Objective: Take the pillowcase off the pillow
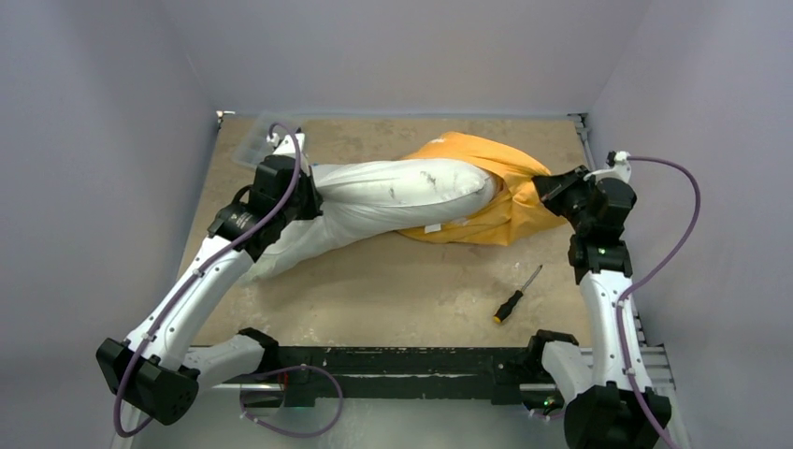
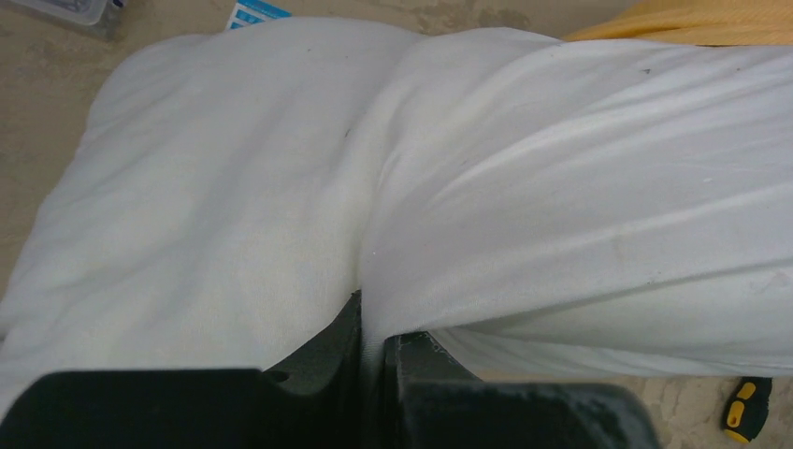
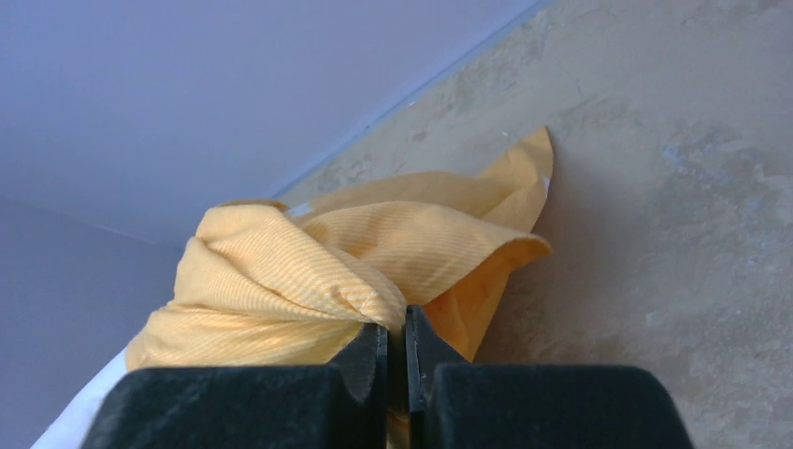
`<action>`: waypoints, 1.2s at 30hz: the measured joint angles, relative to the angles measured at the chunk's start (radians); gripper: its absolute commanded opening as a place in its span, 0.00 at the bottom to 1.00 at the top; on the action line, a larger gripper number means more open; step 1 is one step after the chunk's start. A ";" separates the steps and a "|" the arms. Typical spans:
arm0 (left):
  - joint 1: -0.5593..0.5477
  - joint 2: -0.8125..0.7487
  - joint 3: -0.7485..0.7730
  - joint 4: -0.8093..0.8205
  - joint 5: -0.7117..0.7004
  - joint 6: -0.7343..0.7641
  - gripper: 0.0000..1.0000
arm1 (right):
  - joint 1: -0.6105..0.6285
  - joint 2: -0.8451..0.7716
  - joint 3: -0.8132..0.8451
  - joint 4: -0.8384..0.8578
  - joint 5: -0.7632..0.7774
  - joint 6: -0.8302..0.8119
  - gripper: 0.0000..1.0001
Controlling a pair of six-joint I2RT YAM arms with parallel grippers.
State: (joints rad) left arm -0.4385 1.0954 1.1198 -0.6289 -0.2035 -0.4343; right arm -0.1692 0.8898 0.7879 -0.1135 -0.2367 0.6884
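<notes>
The white pillow (image 1: 393,192) lies stretched across the table, its right end still inside the orange-yellow pillowcase (image 1: 510,192). My left gripper (image 1: 301,182) is shut on a fold of the pillow's white cloth (image 2: 524,187) at its left part; the jaws pinch the cloth (image 2: 374,332). My right gripper (image 1: 550,182) is shut on a bunched corner of the pillowcase (image 3: 309,262) at its right end, held well above the table. The mouse face and lettering are not in view.
A yellow-and-black screwdriver (image 1: 516,295) lies on the tan table near the right arm; its handle also shows in the left wrist view (image 2: 745,409). A clear plastic box (image 1: 254,145) sits at the back left, near the left gripper. Grey walls enclose the table.
</notes>
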 measured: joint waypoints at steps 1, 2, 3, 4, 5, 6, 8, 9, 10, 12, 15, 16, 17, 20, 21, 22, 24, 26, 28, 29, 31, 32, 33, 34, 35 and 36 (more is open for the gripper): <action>0.005 -0.002 0.000 -0.003 -0.005 0.000 0.00 | -0.009 0.000 0.002 0.000 -0.003 -0.006 0.00; 0.009 -0.003 0.000 -0.007 -0.010 0.000 0.00 | -0.017 -0.001 0.004 0.001 -0.011 -0.016 0.00; 0.012 -0.004 -0.001 -0.010 -0.010 0.000 0.00 | -0.019 -0.003 0.005 0.002 -0.017 -0.022 0.00; 0.015 -0.006 -0.003 -0.012 -0.010 0.000 0.00 | -0.021 -0.008 0.005 0.001 -0.020 -0.029 0.00; 0.016 -0.009 -0.005 -0.013 -0.010 0.000 0.00 | -0.021 -0.013 0.005 0.001 -0.021 -0.034 0.00; 0.016 -0.012 -0.006 -0.016 -0.010 0.000 0.00 | -0.021 -0.017 0.007 0.000 -0.020 -0.037 0.00; 0.016 -0.018 -0.006 -0.020 -0.010 0.000 0.00 | -0.021 -0.021 0.015 -0.001 -0.018 -0.039 0.00; 0.017 -0.024 -0.006 -0.023 -0.013 0.000 0.00 | -0.021 -0.020 0.021 -0.002 -0.017 -0.038 0.00; 0.018 -0.033 -0.005 -0.027 -0.018 0.000 0.00 | -0.022 -0.019 0.029 -0.002 -0.017 -0.037 0.00; 0.018 -0.055 -0.002 -0.042 -0.042 0.000 0.00 | -0.025 -0.019 0.043 -0.003 -0.016 -0.034 0.00; 0.019 -0.093 0.032 -0.082 -0.109 0.000 0.00 | -0.038 -0.018 0.069 -0.002 -0.016 -0.027 0.00; 0.019 -0.104 0.044 -0.092 -0.130 0.000 0.00 | -0.044 -0.018 0.079 -0.002 -0.016 -0.024 0.00; 0.020 -0.118 0.055 -0.101 -0.155 0.000 0.00 | -0.049 -0.016 0.090 -0.001 -0.015 -0.020 0.00; 0.025 -0.162 0.077 -0.124 -0.232 0.000 0.00 | -0.063 -0.005 0.124 0.004 0.000 -0.013 0.00; 0.028 -0.179 0.082 -0.133 -0.270 0.000 0.00 | -0.071 0.001 0.137 0.010 0.011 -0.010 0.00; 0.031 -0.192 0.085 -0.142 -0.296 0.000 0.00 | -0.076 0.004 0.146 0.013 0.017 -0.008 0.00; 0.037 -0.219 0.090 -0.164 -0.364 0.000 0.00 | -0.093 0.014 0.167 0.018 0.039 -0.007 0.00; 0.045 -0.241 0.100 -0.185 -0.432 0.002 0.00 | -0.119 0.030 0.193 0.026 0.078 -0.008 0.00; 0.058 -0.268 0.119 -0.212 -0.523 0.009 0.00 | -0.158 0.053 0.227 0.039 0.116 -0.008 0.00; 0.062 -0.281 0.127 -0.221 -0.557 0.012 0.00 | -0.175 0.063 0.242 0.045 0.127 -0.008 0.00; 0.065 -0.311 0.148 -0.238 -0.625 0.021 0.00 | -0.202 0.083 0.268 0.055 0.142 -0.008 0.00; 0.065 -0.325 0.159 -0.245 -0.652 0.028 0.00 | -0.216 0.093 0.280 0.057 0.145 -0.007 0.00; 0.065 -0.333 0.166 -0.250 -0.671 0.035 0.00 | -0.226 0.101 0.290 0.059 0.147 -0.007 0.00; 0.065 -0.341 0.169 -0.255 -0.695 0.039 0.00 | -0.232 0.109 0.301 0.061 0.150 -0.006 0.00; 0.065 -0.351 0.171 -0.259 -0.714 0.045 0.00 | -0.238 0.120 0.312 0.065 0.150 -0.006 0.00; 0.064 -0.357 0.173 -0.263 -0.725 0.050 0.00 | -0.240 0.126 0.319 0.070 0.150 -0.005 0.00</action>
State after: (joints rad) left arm -0.3740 0.7380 1.2930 -0.8917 -0.9283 -0.3847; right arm -0.4095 1.0157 1.1072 -0.0433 -0.0872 0.6838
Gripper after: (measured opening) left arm 0.043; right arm 0.037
